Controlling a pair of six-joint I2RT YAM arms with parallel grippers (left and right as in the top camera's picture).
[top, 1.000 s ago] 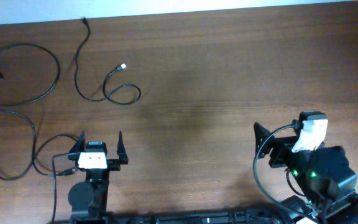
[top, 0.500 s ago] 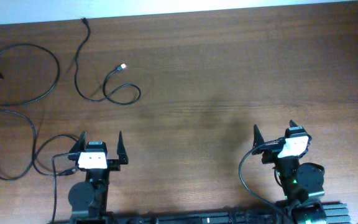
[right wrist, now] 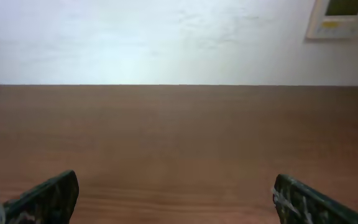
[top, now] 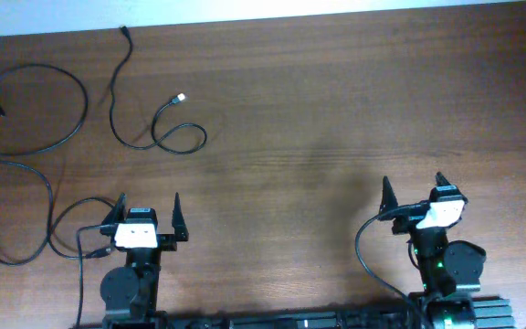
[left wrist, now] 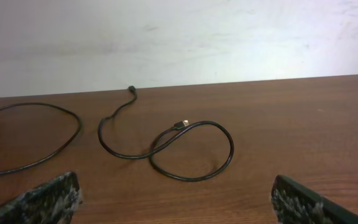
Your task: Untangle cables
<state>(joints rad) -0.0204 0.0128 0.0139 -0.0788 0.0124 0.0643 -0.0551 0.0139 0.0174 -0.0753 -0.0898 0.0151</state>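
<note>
Status update: seeing thin black flexible cables (top: 86, 105) lying spread in separate loops far-left on the brown wooden table (top: 318, 110). Spotting black two-finger left gripper (top: 149, 203) and right gripper (top: 414, 183) hovering near the front edge, jaws gaping wide, gripping nothing. Looking basically done.

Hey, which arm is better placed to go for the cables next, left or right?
Left, probably. The cables all lie on the left side of the table, just ahead of the open left gripper. The right gripper, also open, faces mostly bare wood.
</note>
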